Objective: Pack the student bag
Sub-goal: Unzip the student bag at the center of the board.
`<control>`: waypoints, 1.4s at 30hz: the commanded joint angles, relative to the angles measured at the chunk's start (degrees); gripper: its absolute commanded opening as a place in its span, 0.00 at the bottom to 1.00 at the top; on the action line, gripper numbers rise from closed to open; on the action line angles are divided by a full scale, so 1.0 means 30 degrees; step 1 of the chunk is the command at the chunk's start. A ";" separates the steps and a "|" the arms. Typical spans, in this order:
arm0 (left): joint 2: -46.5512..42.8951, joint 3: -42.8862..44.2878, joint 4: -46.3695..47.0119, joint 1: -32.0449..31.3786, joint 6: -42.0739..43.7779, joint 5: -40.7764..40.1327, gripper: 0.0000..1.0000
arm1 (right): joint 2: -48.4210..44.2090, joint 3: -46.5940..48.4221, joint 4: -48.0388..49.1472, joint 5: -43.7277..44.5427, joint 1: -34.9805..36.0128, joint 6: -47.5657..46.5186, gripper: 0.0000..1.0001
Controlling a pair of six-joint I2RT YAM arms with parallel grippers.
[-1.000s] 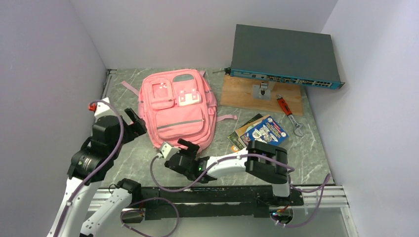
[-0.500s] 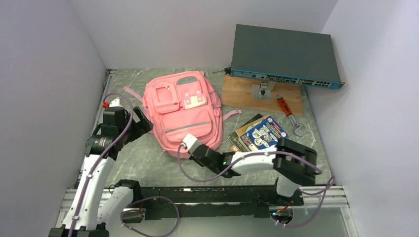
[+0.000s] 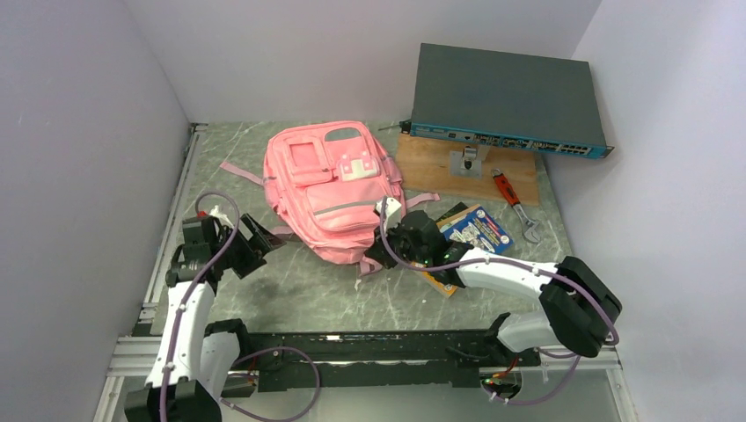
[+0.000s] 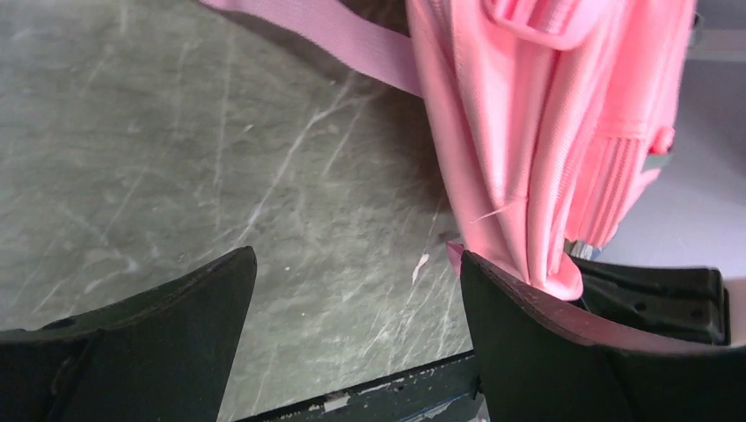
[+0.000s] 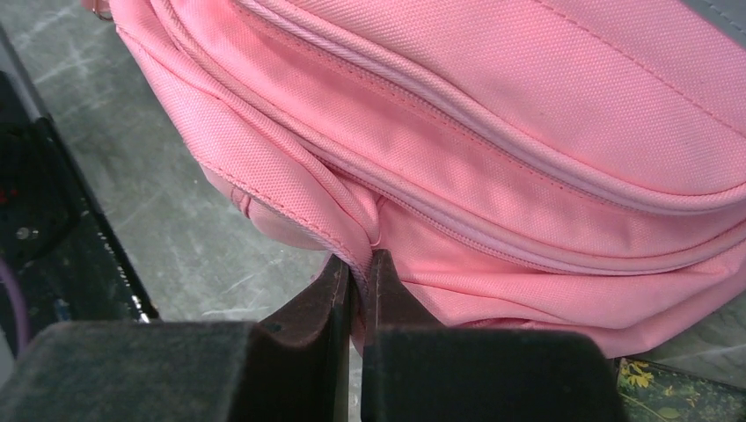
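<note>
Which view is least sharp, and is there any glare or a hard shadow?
Top view: even light, no glare, only a soft shadow along the near edge of the bag. Left wrist view: least sharp, with the bag slightly smeared and the veins of the table clearer. Right wrist view: the bag's weave is crisp, while the fingers near the lens are dark and soft.

Books [image 3: 479, 227] partly under the right arm [image 3: 501, 268]; student bag [image 5: 528, 105] cut off by both wrist views' edges.
</note>
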 commanded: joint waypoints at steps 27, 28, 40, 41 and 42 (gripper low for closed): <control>0.8117 0.5669 0.4831 -0.1996 0.8186 0.1185 0.73 | -0.0167 -0.0712 0.4663 -1.1084 -0.6691 0.3783 0.00; 0.8047 0.5521 0.5287 -0.2124 0.8563 0.0935 0.72 | -0.0249 -0.0792 0.4812 -1.1121 -0.6698 0.3817 0.00; 1.0182 0.7640 0.5924 -0.4812 1.0918 -0.1232 0.57 | -0.0537 -0.0906 0.4786 -1.1272 -0.6906 0.3460 0.00; 1.0290 0.7661 0.5958 -0.4974 1.0996 -0.1451 0.53 | -0.0602 -0.0893 0.4740 -1.1269 -0.6941 0.3433 0.00; 1.0376 0.7674 0.6014 -0.5100 1.1064 -0.1683 0.47 | -0.0662 -0.0888 0.4722 -1.1243 -0.6935 0.3418 0.00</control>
